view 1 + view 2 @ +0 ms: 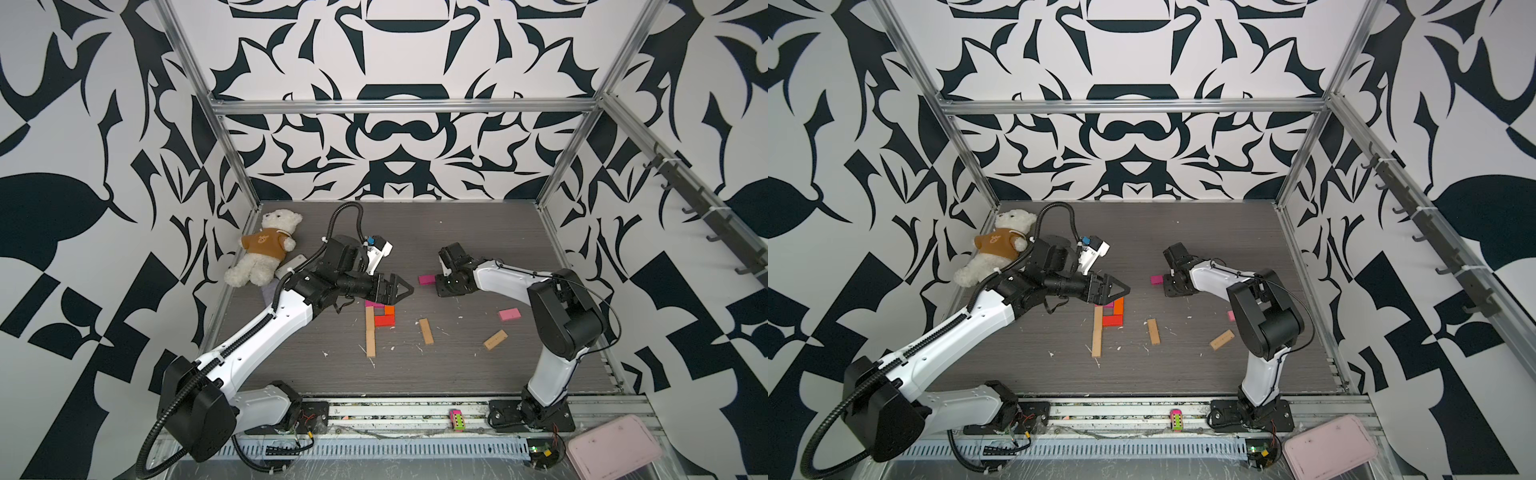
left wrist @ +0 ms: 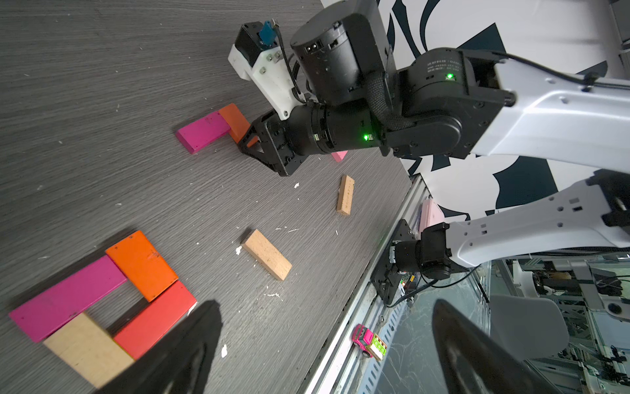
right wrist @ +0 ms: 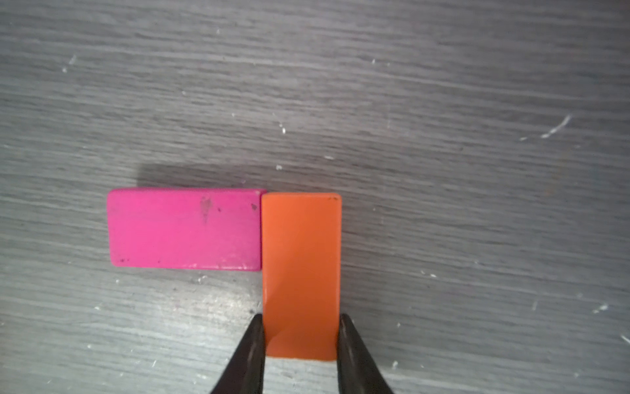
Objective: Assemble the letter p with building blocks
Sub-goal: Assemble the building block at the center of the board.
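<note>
Front edge: an aluminium rail point(image 1: 395, 409) runs along the table's near side. A toy car point(image 1: 456, 419) sits on it between the arm bases, and a pink tray point(image 1: 615, 446) lies past its right end.
Table: the grey wood-grain top point(image 1: 457, 374) is flecked with white crumbs, with an open strip between the rail and the blocks.
Loose blocks: the middle tan block point(image 1: 426, 331), right tan block point(image 1: 495, 339) and light pink block point(image 1: 509, 314) lie flat and well apart, towards the right arm.
Letter: the tan stem point(image 1: 370, 332) points at the rail. At its far end the red block point(image 1: 384, 320), orange block point(image 1: 389, 310) and magenta block point(image 2: 68, 300) close a small bowl on the right.
Left gripper point(image 1: 401, 289): jaws spread wide and holding nothing, it hangs over the letter's far end.
Right gripper point(image 3: 301, 324): pointed down and clamped on the long sides of the held orange block point(image 3: 301, 273). That block's long edge meets the end of the loose magenta block point(image 3: 185, 230).
Far side: open table reaches the back wall. A teddy bear point(image 1: 266, 249) lies in the left corner.
Surround: metal frame posts point(image 1: 232, 166) stand at the corners, with black-and-white patterned walls on three sides.
</note>
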`<state>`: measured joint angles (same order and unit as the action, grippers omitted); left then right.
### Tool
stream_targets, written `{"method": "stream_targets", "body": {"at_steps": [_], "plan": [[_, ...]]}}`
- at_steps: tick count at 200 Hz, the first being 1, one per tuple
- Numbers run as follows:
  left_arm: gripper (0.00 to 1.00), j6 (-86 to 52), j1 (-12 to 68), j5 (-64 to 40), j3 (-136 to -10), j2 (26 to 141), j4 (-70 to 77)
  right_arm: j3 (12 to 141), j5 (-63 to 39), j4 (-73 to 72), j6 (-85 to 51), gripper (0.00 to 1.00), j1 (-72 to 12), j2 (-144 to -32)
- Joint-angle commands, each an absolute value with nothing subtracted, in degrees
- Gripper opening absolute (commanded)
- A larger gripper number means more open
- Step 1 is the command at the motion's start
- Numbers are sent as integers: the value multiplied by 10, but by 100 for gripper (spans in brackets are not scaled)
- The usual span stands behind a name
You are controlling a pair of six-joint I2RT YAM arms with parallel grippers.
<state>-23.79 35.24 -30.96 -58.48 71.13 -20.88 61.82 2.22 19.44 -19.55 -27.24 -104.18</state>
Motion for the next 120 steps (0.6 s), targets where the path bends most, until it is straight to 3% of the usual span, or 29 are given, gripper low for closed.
{"method": "stream_targets", "body": {"at_steps": [1,73,120], "plan": [[99,-238,351,-319,-576,716,-213,612,16,255,-198,26,-279,-1063],[99,-238,351,-320,-576,718,-213,618,18,259,-200,35,-279,-1072],[99,-239,351,-320,-575,718,-214,619,22,261,-203,50,-279,-1078]]}}
